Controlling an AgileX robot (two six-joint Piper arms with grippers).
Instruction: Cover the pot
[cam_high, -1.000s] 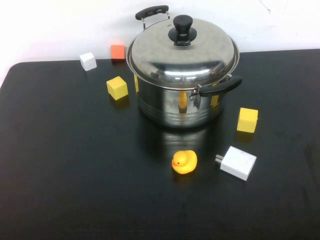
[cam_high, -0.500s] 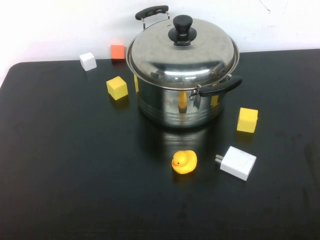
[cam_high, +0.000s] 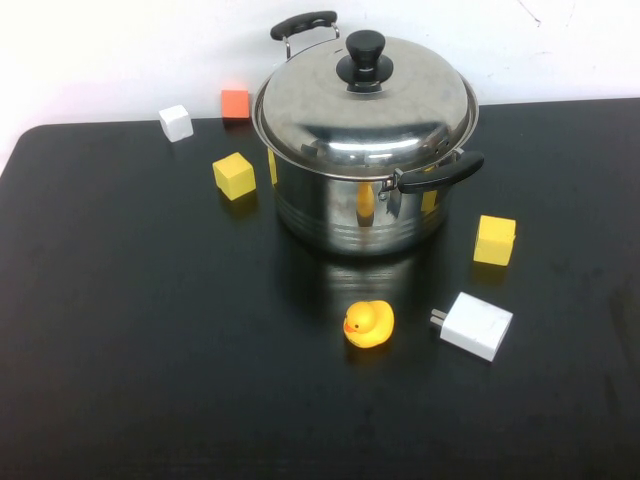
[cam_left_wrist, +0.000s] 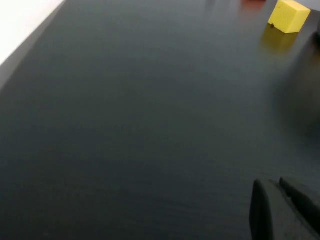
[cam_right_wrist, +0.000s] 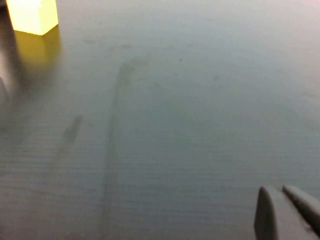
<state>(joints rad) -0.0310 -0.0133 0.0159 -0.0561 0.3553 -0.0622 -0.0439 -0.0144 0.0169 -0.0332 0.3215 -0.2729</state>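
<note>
The large shiny steel pot (cam_high: 350, 215) with two black side handles stands at the back middle of the black table. The domed steel lid (cam_high: 365, 105) with its black knob (cam_high: 364, 58) rests on the pot's rim. Neither arm shows in the high view. My left gripper (cam_left_wrist: 275, 187) is shut and empty, well above bare table, with a yellow cube (cam_left_wrist: 289, 15) far ahead of it. My right gripper (cam_right_wrist: 277, 192) is shut and empty over bare table, with another yellow cube (cam_right_wrist: 31, 15) far ahead of it.
Around the pot lie a white cube (cam_high: 176, 122), an orange cube (cam_high: 235, 103), a yellow cube (cam_high: 234, 175) on the left, a yellow cube (cam_high: 495, 240) on the right, a yellow rubber duck (cam_high: 369, 324) and a white charger (cam_high: 476, 325) in front.
</note>
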